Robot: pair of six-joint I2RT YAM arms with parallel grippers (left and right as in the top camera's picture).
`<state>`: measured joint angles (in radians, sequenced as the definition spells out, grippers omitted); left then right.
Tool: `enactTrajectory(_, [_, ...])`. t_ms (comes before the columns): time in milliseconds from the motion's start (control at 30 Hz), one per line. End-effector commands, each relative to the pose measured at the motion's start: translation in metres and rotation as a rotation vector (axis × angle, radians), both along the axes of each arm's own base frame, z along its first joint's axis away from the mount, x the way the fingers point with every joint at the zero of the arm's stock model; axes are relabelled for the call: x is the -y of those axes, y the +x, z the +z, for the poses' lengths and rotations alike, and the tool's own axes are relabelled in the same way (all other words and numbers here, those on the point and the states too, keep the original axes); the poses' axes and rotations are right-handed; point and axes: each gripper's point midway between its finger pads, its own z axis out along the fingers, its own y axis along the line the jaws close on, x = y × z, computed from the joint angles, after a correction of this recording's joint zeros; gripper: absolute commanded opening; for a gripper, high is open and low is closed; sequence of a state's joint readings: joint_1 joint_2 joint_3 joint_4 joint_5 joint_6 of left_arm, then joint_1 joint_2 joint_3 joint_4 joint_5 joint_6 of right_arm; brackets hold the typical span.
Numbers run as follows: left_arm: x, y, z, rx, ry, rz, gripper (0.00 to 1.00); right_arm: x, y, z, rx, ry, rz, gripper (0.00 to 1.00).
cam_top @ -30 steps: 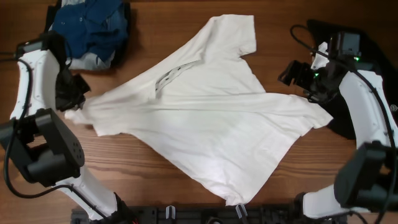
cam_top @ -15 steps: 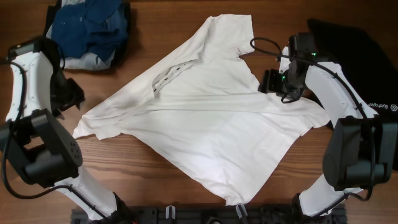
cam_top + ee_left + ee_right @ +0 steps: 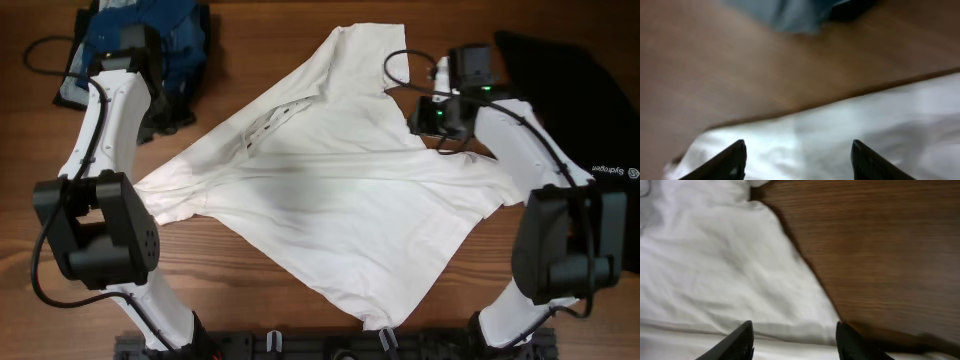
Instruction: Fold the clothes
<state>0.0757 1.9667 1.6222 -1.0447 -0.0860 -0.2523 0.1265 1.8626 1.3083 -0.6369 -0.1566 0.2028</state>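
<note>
The clothes, a white T-shirt [image 3: 330, 190], lie spread and creased across the table's middle, the collar with its dark label [image 3: 268, 125] towards the upper left. My left gripper [image 3: 170, 115] hangs open just beyond the shirt's left sleeve; in the blurred left wrist view it [image 3: 800, 161] stands over white cloth [image 3: 850, 125] with nothing held. My right gripper [image 3: 420, 118] is at the shirt's right side below the upper sleeve. In the right wrist view it [image 3: 795, 341] is open, straddling a fold at the shirt's side edge.
A crumpled blue shirt [image 3: 140, 35] lies on a pile at the back left, close behind my left arm. A black cloth [image 3: 590, 110] with white lettering covers the right edge. Bare wood [image 3: 200, 270] shows in front of the shirt.
My left gripper opened, dropped the left sleeve and swung back towards the blue shirt. My right gripper moved left onto the shirt's right side, its jaws narrowing.
</note>
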Motion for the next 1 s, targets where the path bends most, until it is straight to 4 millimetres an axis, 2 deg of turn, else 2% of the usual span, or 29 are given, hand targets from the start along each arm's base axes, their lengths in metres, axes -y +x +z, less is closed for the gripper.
enactTrajectory(0, [0.087, 0.034, 0.02, 0.172, -0.156, -0.394, 0.76, -0.005, 0.001, -0.013, -0.033, 0.02, 0.005, 0.63])
enactTrajectory(100, [0.136, 0.063, 0.026, 0.304, -0.137, -0.539, 0.84, 0.002, 0.002, -0.013, -0.038, 0.023, -0.016, 0.71])
enactTrajectory(133, [0.152, 0.069, 0.026, 0.335, -0.133, -0.578, 0.85, 0.004, 0.002, -0.013, -0.039, 0.022, -0.021, 0.73])
enactTrajectory(167, [0.176, 0.078, 0.024, 0.38, -0.122, -0.659, 0.86, 0.006, 0.001, -0.013, -0.041, 0.022, -0.026, 0.73])
enactTrajectory(267, [0.22, 0.09, 0.013, 0.446, -0.053, -0.797, 0.87, 0.013, -0.001, -0.014, -0.055, 0.021, -0.04, 0.76])
enactTrajectory(400, [0.252, 0.105, -0.015, 0.492, 0.031, -0.876, 0.88, 0.019, -0.004, -0.016, -0.074, 0.018, -0.053, 0.79])
enactTrajectory(533, [0.259, 0.114, -0.042, 0.495, 0.091, -0.898, 0.87, 0.021, -0.007, -0.017, -0.085, 0.018, -0.058, 0.8])
enactTrajectory(767, [0.27, 0.114, -0.056, 0.497, 0.097, -0.939, 0.84, 0.021, -0.007, -0.017, -0.086, 0.018, -0.059, 0.81])
enactTrajectory(867, [0.271, 0.114, -0.072, 0.478, 0.104, -0.94, 0.79, 0.021, -0.008, -0.017, -0.089, 0.017, -0.058, 0.81])
enactTrajectory(967, [0.269, 0.113, -0.075, 0.468, 0.114, -0.938, 0.68, 0.021, -0.007, -0.017, -0.088, 0.017, -0.059, 0.81])
